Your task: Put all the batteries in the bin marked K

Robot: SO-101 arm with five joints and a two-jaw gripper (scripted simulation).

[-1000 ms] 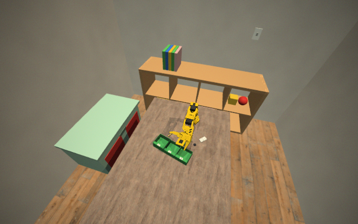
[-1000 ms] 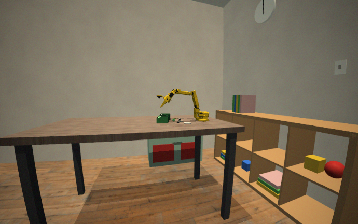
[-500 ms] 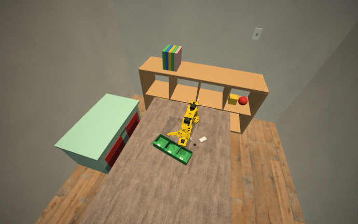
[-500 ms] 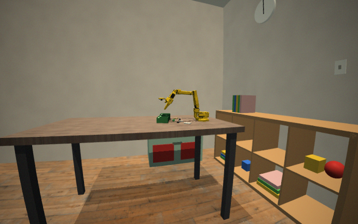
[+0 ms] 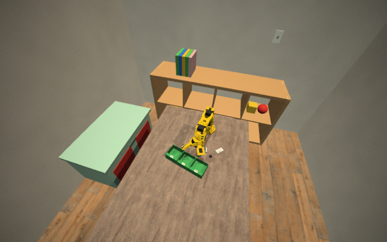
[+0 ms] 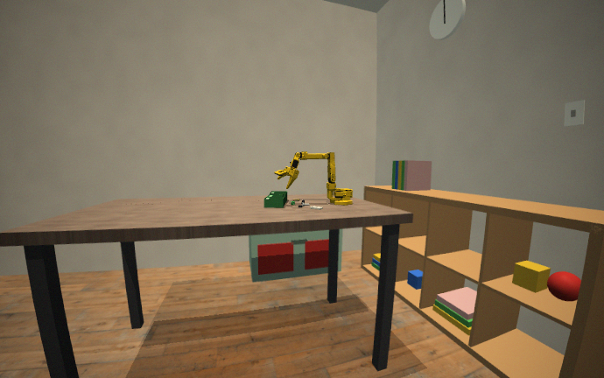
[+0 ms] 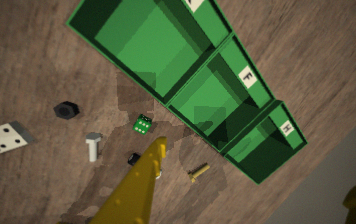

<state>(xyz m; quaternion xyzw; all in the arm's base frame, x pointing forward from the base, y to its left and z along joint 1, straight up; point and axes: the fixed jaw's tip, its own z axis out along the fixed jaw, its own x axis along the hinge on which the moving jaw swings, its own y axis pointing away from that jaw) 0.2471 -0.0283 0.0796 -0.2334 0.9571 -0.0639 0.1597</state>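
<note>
A green row of three bins (image 7: pixel 200 85) lies on the table; it also shows in the top view (image 5: pixel 187 161). The wrist view shows the end bin (image 7: pixel 145 45) with its label cut off by the frame edge, then bin F (image 7: pixel 220 100) and bin H (image 7: pixel 265 145). My gripper (image 5: pixel 194 148) hangs above the table beside the bins, open and empty. Its yellow fixed jaw (image 7: pixel 145 175) points at loose small things. A small black piece (image 7: pixel 133 159) lies by the jaw tip. I cannot tell which pieces are batteries.
Beside the bins lie a black nut (image 7: pixel 66 110), a white domino (image 7: pixel 10 137), a grey bolt (image 7: pixel 92 146), a green die (image 7: pixel 142 124) and a brass screw (image 7: pixel 198 172). A shelf (image 5: pixel 220 93) stands behind the table, a cabinet (image 5: pixel 105 139) at its left.
</note>
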